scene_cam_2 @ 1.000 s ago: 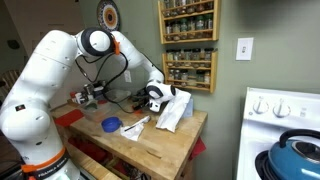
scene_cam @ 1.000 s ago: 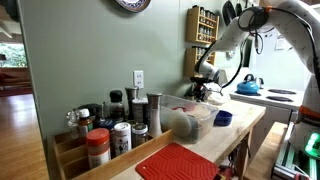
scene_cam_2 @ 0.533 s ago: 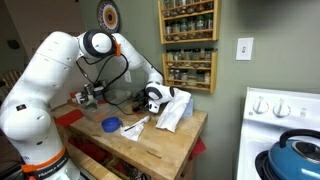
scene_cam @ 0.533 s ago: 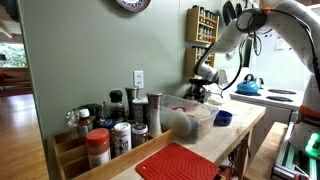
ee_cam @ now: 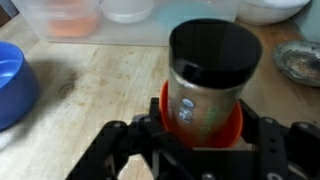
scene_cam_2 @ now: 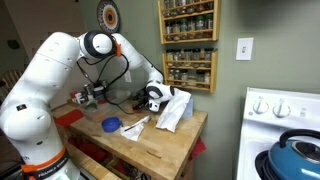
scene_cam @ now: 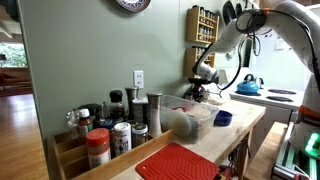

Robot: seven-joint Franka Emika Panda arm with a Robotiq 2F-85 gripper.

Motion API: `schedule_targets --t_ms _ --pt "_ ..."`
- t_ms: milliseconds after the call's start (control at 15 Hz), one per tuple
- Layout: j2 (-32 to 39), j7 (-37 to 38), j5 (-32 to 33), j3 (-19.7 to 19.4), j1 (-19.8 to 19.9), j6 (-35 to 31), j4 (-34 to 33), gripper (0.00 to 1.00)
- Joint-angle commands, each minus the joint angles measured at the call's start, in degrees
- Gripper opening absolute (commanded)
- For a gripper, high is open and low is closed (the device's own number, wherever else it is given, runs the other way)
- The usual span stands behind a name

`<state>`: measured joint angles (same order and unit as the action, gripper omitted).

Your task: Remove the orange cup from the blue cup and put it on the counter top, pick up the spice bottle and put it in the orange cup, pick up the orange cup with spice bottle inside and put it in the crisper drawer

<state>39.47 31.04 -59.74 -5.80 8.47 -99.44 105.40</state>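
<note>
Cups number two: one orange cup (ee_cam: pixel 228 128) stands between the fingers of the gripper (ee_cam: pixel 200 135), with one black-lidded spice bottle (ee_cam: pixel 208 75) upright inside it, and one blue cup (ee_cam: pixel 14 85) sits off to the gripper's side. The jaws flank the orange cup; whether they press it cannot be told. Under the gripper lies the pale wooden counter top (ee_cam: pixel 100 90), and two spice racks hang on the green wall.

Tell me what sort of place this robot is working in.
Most likely a home kitchen: wall-mounted spice racks full of jars, a white stove with a blue kettle on it, and a long wooden counter top.
</note>
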Motion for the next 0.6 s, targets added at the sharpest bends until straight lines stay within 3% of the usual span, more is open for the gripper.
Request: schedule_targets --t_ms 0,533 --pt "-1.7 0.5 -0.9 -0.4 -0.1 3.6 -0.4 0.47" --pt "-9.1 3.1 -1.6 0.4 -2.3 8.9 0.5 0.47"
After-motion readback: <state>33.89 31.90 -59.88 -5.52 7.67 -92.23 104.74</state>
